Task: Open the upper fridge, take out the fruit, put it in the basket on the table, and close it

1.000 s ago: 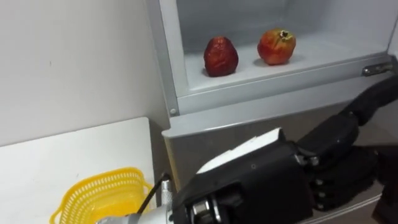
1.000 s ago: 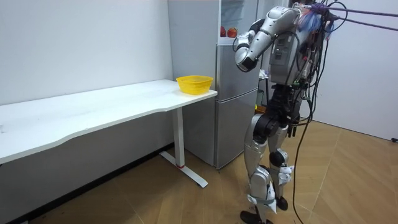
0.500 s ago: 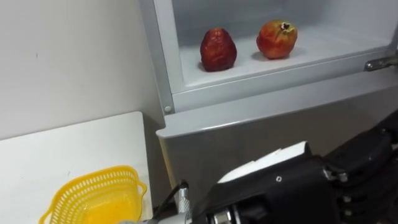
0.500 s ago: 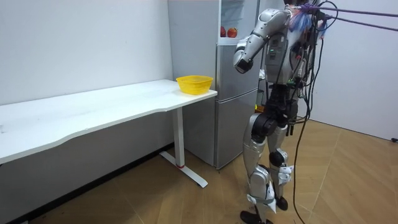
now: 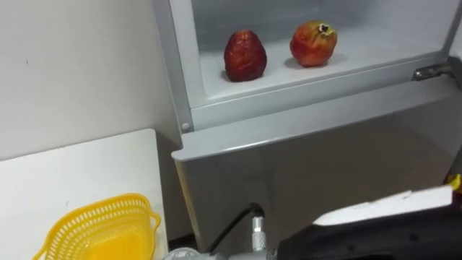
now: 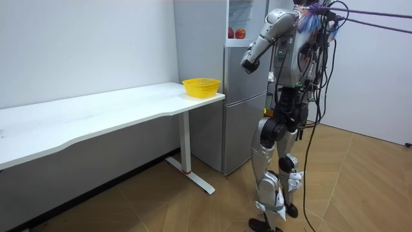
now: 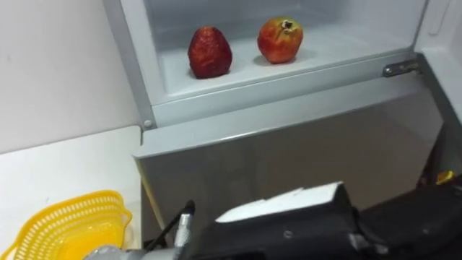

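Note:
Two fruits lie on the white shelf (image 5: pixel 289 78) of the open upper fridge: a dark red, wrinkled fruit (image 5: pixel 245 55) on the left and a red-orange pomegranate (image 5: pixel 313 43) to its right. They stand apart from each other. My left hand (image 7: pixel 289 224) shows its dark back and white tag close to the camera, well below the shelf and in front of the lower fridge door (image 5: pixel 303 166). It touches neither fruit. In the room view I stand facing the fridge with the left arm raised and the left hand (image 6: pixel 248 62) near the open compartment.
A yellow mesh basket (image 5: pixel 94 231) sits on the white table's (image 5: pixel 72 173) end, just left of the fridge. A metal hinge (image 5: pixel 432 71) sticks out at the right end of the compartment's sill. The white wall lies behind the table.
My left hand has dropped lower and to the right in the eye views. In the room view the arm has straightened toward the fridge. The camera has shifted slightly; the fruits have not moved.

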Robot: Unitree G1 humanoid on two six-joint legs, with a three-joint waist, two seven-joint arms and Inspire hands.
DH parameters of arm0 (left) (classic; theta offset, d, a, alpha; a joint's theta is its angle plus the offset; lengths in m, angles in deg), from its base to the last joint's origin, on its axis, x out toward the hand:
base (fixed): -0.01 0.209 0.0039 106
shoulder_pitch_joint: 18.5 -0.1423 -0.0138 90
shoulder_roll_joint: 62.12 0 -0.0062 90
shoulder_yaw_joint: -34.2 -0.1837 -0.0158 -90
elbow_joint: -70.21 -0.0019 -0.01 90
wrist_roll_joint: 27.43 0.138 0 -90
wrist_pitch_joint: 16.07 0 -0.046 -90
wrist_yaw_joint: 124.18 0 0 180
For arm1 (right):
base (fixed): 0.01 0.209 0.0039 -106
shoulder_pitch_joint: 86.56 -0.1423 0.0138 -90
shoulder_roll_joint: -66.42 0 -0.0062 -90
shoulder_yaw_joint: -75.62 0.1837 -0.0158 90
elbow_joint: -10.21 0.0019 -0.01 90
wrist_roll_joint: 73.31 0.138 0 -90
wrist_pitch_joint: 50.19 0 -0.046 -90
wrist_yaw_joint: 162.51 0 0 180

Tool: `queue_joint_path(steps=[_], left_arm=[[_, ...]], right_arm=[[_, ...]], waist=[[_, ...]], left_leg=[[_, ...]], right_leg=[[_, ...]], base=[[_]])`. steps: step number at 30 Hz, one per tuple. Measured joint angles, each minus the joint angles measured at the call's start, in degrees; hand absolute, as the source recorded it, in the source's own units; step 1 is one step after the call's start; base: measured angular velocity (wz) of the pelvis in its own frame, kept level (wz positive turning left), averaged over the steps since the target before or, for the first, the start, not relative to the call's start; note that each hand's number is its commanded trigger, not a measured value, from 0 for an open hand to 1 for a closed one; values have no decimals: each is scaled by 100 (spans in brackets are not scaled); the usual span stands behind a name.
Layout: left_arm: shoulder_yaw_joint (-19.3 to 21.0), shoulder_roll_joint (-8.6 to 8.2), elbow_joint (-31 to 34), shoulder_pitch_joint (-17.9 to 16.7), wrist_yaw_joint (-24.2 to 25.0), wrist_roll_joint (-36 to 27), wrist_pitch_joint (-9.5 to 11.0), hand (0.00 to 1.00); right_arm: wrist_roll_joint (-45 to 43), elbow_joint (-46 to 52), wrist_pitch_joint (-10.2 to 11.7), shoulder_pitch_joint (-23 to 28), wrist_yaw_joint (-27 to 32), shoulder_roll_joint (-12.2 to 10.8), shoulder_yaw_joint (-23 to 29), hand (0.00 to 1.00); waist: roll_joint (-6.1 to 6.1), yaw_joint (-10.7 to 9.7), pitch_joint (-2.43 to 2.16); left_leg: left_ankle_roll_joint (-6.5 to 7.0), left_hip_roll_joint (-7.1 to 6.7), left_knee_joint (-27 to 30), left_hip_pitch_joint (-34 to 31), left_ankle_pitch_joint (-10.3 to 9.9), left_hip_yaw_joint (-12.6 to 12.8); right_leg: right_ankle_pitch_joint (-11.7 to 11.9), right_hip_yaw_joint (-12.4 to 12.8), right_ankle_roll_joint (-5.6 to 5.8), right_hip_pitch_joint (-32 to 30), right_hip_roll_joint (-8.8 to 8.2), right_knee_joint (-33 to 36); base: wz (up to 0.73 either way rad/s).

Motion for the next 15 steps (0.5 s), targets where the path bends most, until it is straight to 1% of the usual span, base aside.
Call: queue_joint_path(steps=[1, 3, 4, 5, 7, 9, 10, 11, 13, 15], left_arm=[[-56, -82, -73, 79, -21, 2, -1, 0], [-137, -135, -141, 214, -52, 2, -2, 0], [-164, -220, -167, 301, -52, 2, -2, 0], [-173, -273, -182, 362, -52, 1, -3, 0], [-196, -501, -335, 680, -64, -20, -3, 0], [-274, -609, -561, 885, -137, -34, -2, 0], [-325, -702, -665, 971, -171, -34, -2, 0], [-359, -745, -687, 997, -191, -34, -2, 0], [-463, -876, -733, 1075, -373, -30, -2, 0], [-500, -959, -744, 1102, -490, -29, -2, 0]], right_arm=[[-6, -11, 1, -2, -32, -1, -1, 0], [-24, -17, 1, -2, -42, -2, 3, 0], [-27, -24, -4, -1, -33, -1, 3, 0], [-26, -26, -6, 0, -27, -1, 3, 0], [-16, -30, -11, 9, 18, 3, -1, 0], [72, -31, -20, 10, 70, 15, -42, 0], [109, -31, -25, 14, 97, 21, -72, 0], [108, -31, -31, 15, 99, 27, -108, 0], [100, -30, -68, 15, 93, 38, -211, 0], [104, -23, -65, 3, 91, 36, -218, 0]], waist=[[12, -23, -8], [38, -89, -25], [59, -160, -37], [63, -187, -37], [77, -275, -31], [91, -348, -31], [109, -364, -28], [123, -376, -28], [198, -419, -41], [254, -471, -42]], left_leg=[[0, -1, 0, 11, 0, -4], [0, -1, -4, 19, 0, -8], [0, 0, -3, 19, 0, -11], [0, 1, -4, 21, 0, -11], [0, 7, 22, 8, 0, 3], [0, 6, 43, -2, -1, 3], [0, 7, 51, -5, -1, 4], [0, 7, 51, -6, -1, 6], [0, 7, 51, -10, -1, 18], [0, 8, 46, -4, -1, 25]], right_leg=[[0, 9, 0, 6, 1, 2], [0, 10, 0, 21, 2, 7], [0, 0, 0, 30, 1, 7], [0, -4, 0, 35, 0, 7], [1, 1, -1, 33, 3, 8], [1, 5, -1, 31, 0, 6], [2, 12, -1, 26, 0, 7], [2, 20, -2, 15, 1, 8], [2, 18, -1, -9, 1, 4], [1, 14, -1, -4, 3, 0]], base=[[0], [-2], [0], [0], [0], [0], [-5], [0], [0], [0]])
